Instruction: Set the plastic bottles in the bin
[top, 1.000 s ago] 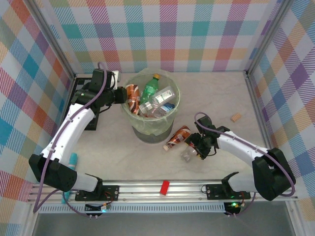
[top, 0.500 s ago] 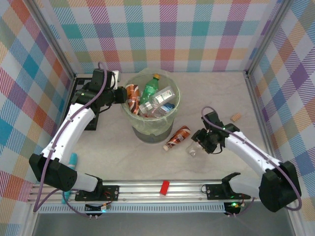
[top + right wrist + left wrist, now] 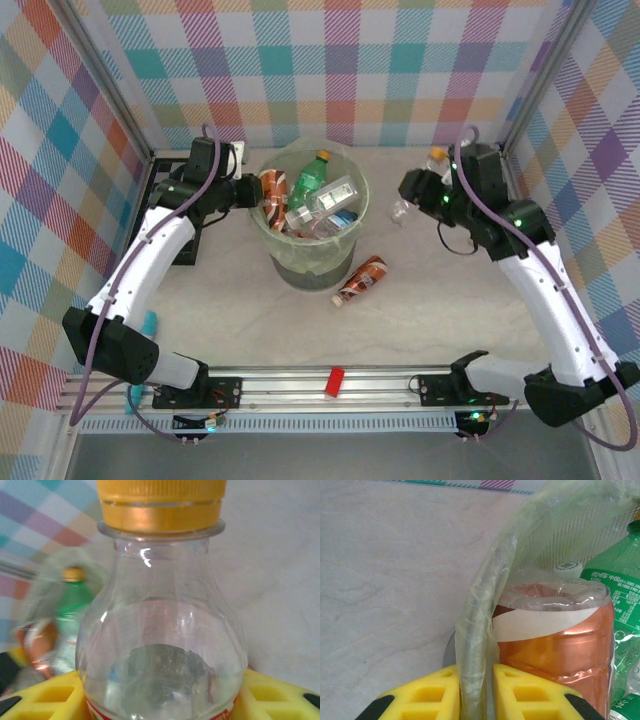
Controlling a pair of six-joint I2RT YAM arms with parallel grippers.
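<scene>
Nearest, on the front rail [image 3: 290,379], a small red block [image 3: 335,381]. Beyond it, flat and slanted on the bench [image 3: 230,300], 1 brown bottle [image 3: 362,280] with a red label, just right of the bin's foot and apart from both sets of fingers. Next, at mid-bench, the bin [image 3: 300,268], upright, with a heap of bottles inside: 1 green bottle [image 3: 310,178] with a yellow cap, 1 orange-brown bottle [image 3: 555,645] pressed against the left wall. On that left rim, left fingers [image 3: 427,697] pinched together on the rim and its thin liner [image 3: 475,630], 1 finger on each side. Farther back and to the right, raised above the bench and apart from the bin, right fingers [image 3: 272,697] clamped on 1 clear bottle [image 3: 160,650] with a yellow cap.
</scene>
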